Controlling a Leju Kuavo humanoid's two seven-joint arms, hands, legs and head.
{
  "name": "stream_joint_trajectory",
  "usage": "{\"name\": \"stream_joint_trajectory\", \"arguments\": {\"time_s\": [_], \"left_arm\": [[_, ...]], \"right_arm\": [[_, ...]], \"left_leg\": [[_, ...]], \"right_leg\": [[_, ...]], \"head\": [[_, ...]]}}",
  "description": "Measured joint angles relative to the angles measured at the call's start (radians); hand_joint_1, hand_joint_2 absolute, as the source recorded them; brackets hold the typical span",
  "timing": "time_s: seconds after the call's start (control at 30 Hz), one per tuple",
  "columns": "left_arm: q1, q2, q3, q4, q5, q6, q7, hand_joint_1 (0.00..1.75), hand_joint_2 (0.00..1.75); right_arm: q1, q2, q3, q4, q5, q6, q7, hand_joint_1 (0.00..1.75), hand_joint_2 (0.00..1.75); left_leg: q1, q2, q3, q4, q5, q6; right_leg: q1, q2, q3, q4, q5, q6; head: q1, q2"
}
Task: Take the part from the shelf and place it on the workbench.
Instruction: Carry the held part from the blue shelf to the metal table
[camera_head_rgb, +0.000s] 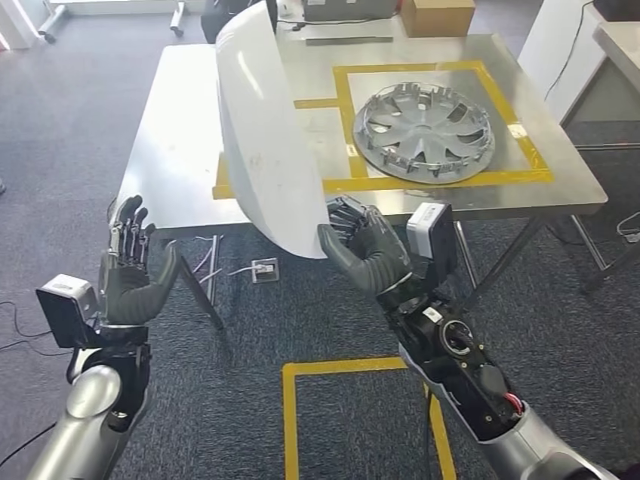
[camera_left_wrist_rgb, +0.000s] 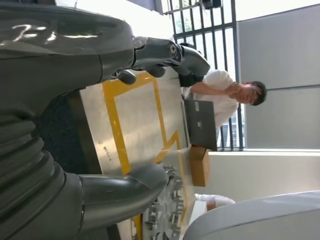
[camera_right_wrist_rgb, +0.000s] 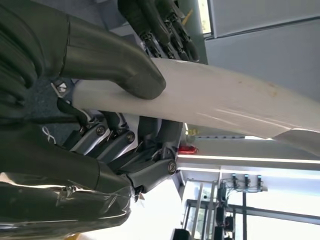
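Right hand: my right hand (camera_head_rgb: 361, 243), centre of the head view, is clamped on the panel's lower edge, thumb over one face, fingers behind.
Left hand: my left hand (camera_head_rgb: 128, 265) at lower left is empty, fingers apart.
Panel: the white panel (camera_head_rgb: 264, 130) rises up-left from the grip, its long axis tilted over the worktop (camera_head_rgb: 181, 110).
Hidden: the panel covers part of the yellow-taped square; its top is cut off.
Nearby: hubcap (camera_head_rgb: 423, 130) at upper right.

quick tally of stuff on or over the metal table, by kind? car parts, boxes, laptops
Car parts: 2, the white panel held by the right hand over the table's near edge, and the silver hubcap lying inside the yellow tape square
Cardboard boxes: 1, the box at the far edge
Laptops: 1, the laptop in front of a seated person
Total: 4
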Motion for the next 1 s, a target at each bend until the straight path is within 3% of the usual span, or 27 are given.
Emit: {"name": "stream_joint_trajectory", "arguments": {"time_s": [0.07,0.1,0.2,0.23,0.27,0.3,0.37,0.4,0.43,0.53,0.6,0.7,0.73,0.77,0.8,0.83,0.9,0.93,0.97,1.0], "left_arm": [[-0.005,0.000,0.000,0.000,0.001,0.000,-0.001,0.00,1.75],[-0.008,0.000,0.000,0.001,0.002,0.000,-0.002,0.00,1.75],[-0.008,0.000,0.000,0.002,0.004,-0.001,-0.003,0.00,1.75],[-0.006,0.000,0.000,0.003,0.004,-0.003,-0.003,0.00,1.75],[-0.005,0.000,0.000,0.004,0.004,-0.005,-0.003,0.00,1.75],[-0.005,0.000,0.000,0.006,0.003,-0.008,-0.003,0.00,1.75],[-0.009,0.000,0.000,0.006,0.000,-0.011,-0.003,0.00,1.75],[-0.013,0.000,0.000,0.007,-0.002,-0.012,-0.003,0.00,1.75],[-0.016,-0.001,0.000,0.008,-0.003,-0.012,-0.003,0.00,1.75],[-0.022,-0.005,0.000,0.012,-0.005,-0.015,-0.004,0.00,1.75],[-0.026,-0.007,0.000,0.013,-0.005,-0.018,-0.004,0.00,1.75],[-0.029,-0.010,0.000,0.014,-0.005,-0.020,-0.004,0.00,1.75],[-0.029,-0.010,0.000,0.016,-0.005,-0.020,-0.004,0.00,1.75],[-0.028,-0.010,0.000,0.017,-0.005,-0.020,-0.004,0.00,1.75],[-0.028,-0.010,0.000,0.019,-0.005,-0.020,-0.004,0.00,1.75],[-0.028,-0.010,0.000,0.020,-0.005,-0.020,-0.004,0.00,1.75],[-0.028,-0.012,0.000,0.023,-0.005,-0.020,-0.005,0.00,1.75],[-0.029,-0.012,0.000,0.025,-0.005,-0.019,-0.005,0.00,1.75],[-0.030,-0.013,0.000,0.027,-0.005,-0.017,-0.006,0.00,1.75],[-0.032,-0.014,0.000,0.028,-0.005,-0.015,-0.007,0.00,1.75]], "right_arm": [[-0.005,0.000,-0.003,0.000,0.000,-0.001,-0.002,1.75,1.75],[-0.010,0.000,-0.005,0.000,0.002,-0.001,-0.003,1.75,1.75],[-0.027,0.000,-0.007,0.009,0.007,0.000,-0.005,1.75,1.75],[-0.033,0.000,-0.008,0.015,0.009,0.001,-0.005,1.75,1.75],[-0.039,0.000,-0.009,0.021,0.014,0.001,-0.006,1.75,1.75],[-0.047,0.000,-0.010,0.028,0.019,0.002,-0.007,1.75,1.75],[-0.069,0.000,-0.012,0.044,0.031,0.007,-0.014,1.75,1.75],[-0.083,0.000,-0.014,0.054,0.035,0.012,-0.018,1.75,1.75],[-0.097,0.000,-0.015,0.064,0.039,0.016,-0.022,1.75,1.75],[-0.128,0.000,-0.018,0.092,0.047,0.028,-0.034,1.75,1.75],[-0.143,0.000,-0.021,0.111,0.054,0.034,-0.043,1.75,1.75],[-0.157,0.000,-0.023,0.139,0.058,0.038,-0.052,1.75,1.75],[-0.158,0.001,-0.024,0.147,0.058,0.038,-0.053,1.75,1.75],[-0.158,0.001,-0.024,0.155,0.058,0.038,-0.054,1.75,1.75],[-0.158,0.001,-0.024,0.162,0.058,0.039,-0.054,1.75,1.75],[-0.158,0.001,-0.024,0.169,0.058,0.039,-0.054,1.75,1.75],[-0.162,0.002,-0.026,0.183,0.059,0.039,-0.057,1.75,1.75],[-0.165,0.003,-0.027,0.192,0.063,0.040,-0.060,1.75,1.75],[-0.169,0.005,-0.027,0.202,0.068,0.041,-0.064,1.75,1.75],[-0.176,0.007,-0.029,0.212,0.073,0.042,-0.071,1.75,1.75]], "left_leg": [[0.002,0.002,-0.008,0.030,-0.004,-0.009],[0.003,0.002,-0.032,0.072,-0.010,-0.014],[0.008,0.003,-0.171,0.270,-0.062,-0.026],[0.009,0.003,-0.210,0.308,-0.077,-0.028],[0.010,0.003,-0.232,0.310,-0.075,-0.029],[0.011,0.004,-0.234,0.275,-0.049,-0.029],[0.010,0.005,-0.195,0.132,0.051,-0.023],[0.008,0.006,-0.174,0.065,0.088,-0.018],[0.006,0.006,-0.159,0.020,0.107,-0.012],[0.005,0.003,-0.137,-0.012,0.107,0.008],[0.006,0.003,-0.117,-0.016,0.108,0.021],[0.005,0.003,-0.097,-0.015,0.093,0.030],[0.005,0.003,-0.089,-0.015,0.085,0.030],[0.005,0.002,-0.080,-0.015,0.076,0.030],[0.004,0.000,-0.068,-0.015,0.067,0.029],[0.004,-0.001,-0.053,-0.015,0.056,0.027],[0.002,-0.003,-0.028,-0.014,0.035,0.022],[0.001,-0.004,-0.019,-0.013,0.025,0.017],[0.001,-0.004,-0.014,-0.012,0.019,0.011],[0.000,-0.005,-0.009,-0.010,0.014,0.005]], "right_leg": [[-0.004,0.002,0.018,-0.007,0.000,-0.012],[-0.006,0.002,0.027,-0.010,-0.002,-0.016],[-0.009,0.003,0.044,-0.014,-0.016,-0.025],[-0.009,0.004,0.050,-0.014,-0.023,-0.025],[-0.009,0.005,0.059,-0.014,-0.031,-0.024],[-0.009,0.005,0.069,-0.014,-0.039,-0.023],[-0.009,0.006,0.091,-0.013,-0.056,-0.017],[-0.008,0.007,0.098,-0.012,-0.065,-0.013],[-0.006,0.009,0.102,-0.013,-0.074,-0.007],[-0.003,0.009,0.115,-0.009,-0.086,0.011],[-0.005,0.005,0.103,0.034,-0.104,0.020],[-0.008,0.001,-0.008,0.227,-0.176,0.031],[-0.009,0.001,-0.048,0.278,-0.199,0.033],[-0.010,0.001,-0.071,0.294,-0.208,0.034],[-0.011,0.001,-0.077,0.273,-0.194,0.034],[-0.011,0.000,-0.066,0.217,-0.156,0.032],[-0.008,0.000,-0.033,0.075,-0.048,0.022],[-0.005,-0.001,-0.018,0.025,-0.012,0.015],[-0.002,-0.001,-0.011,-0.001,0.008,0.007],[0.001,-0.001,-0.005,-0.009,0.005,0.000]], "head": [[-0.002,0.000],[-0.004,0.000],[-0.018,0.000],[-0.022,0.000],[-0.025,0.000],[-0.029,0.000],[-0.036,0.000],[-0.040,0.000],[-0.042,0.000],[-0.040,0.000],[-0.034,0.000],[-0.022,0.000],[-0.019,0.000],[-0.015,0.000],[-0.011,0.000],[-0.007,0.000],[0.002,0.000],[0.003,0.000],[0.003,0.000],[0.001,0.000]]}}
